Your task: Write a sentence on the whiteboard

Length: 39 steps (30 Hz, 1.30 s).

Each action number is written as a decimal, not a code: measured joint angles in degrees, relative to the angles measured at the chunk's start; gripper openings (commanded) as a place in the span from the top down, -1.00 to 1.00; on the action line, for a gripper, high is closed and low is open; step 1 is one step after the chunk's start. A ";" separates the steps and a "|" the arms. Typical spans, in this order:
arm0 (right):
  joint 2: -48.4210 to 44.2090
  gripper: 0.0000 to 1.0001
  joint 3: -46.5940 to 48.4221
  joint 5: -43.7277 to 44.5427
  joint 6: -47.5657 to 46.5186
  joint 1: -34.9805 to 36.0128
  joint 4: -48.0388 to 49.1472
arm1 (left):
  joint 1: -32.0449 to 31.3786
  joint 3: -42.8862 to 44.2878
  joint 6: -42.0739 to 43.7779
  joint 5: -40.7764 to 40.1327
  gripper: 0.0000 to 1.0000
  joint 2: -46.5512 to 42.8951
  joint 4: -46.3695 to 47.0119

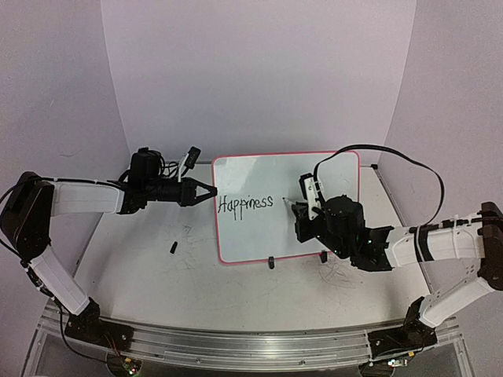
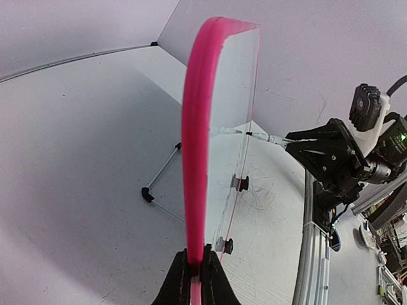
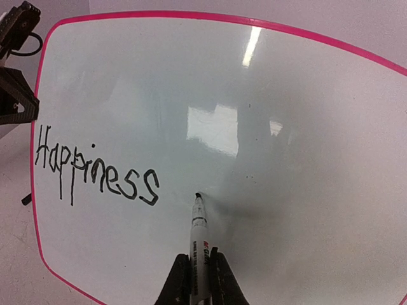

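Left pincer (image 2: 194, 264) clamps the glossy whiteboard's (image 2: 194, 146) pink rim edge-on; only the right pincer (image 3: 199, 262), grasping a marker (image 3: 199, 223), faces the sentence (image 3: 95, 175).

Sentence (image 3: 95, 175) on left half of whiteboard (image 3: 286, 127)

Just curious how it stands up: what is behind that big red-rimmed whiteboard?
A thin metal wire prop runs from behind the red-rimmed rectangular whiteboard down to the pale table. Where it joins the board is hidden by the rim.
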 measured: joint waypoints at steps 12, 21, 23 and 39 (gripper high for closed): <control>1.33 1.00 0.79 0.07 0.02 -0.19 0.64 | 0.00 0.00 0.02 0.03 1.00 0.00 -0.13; 1.61 1.00 0.85 0.15 0.31 -0.19 0.81 | 0.00 0.02 0.04 0.02 1.00 0.00 -0.31; 1.61 1.00 0.85 0.13 0.62 -0.19 0.70 | 0.00 0.02 0.04 0.02 1.00 0.00 -0.31; 1.61 1.00 0.77 -0.78 3.10 -0.19 -0.76 | 0.00 0.02 0.04 0.02 1.00 0.00 -0.33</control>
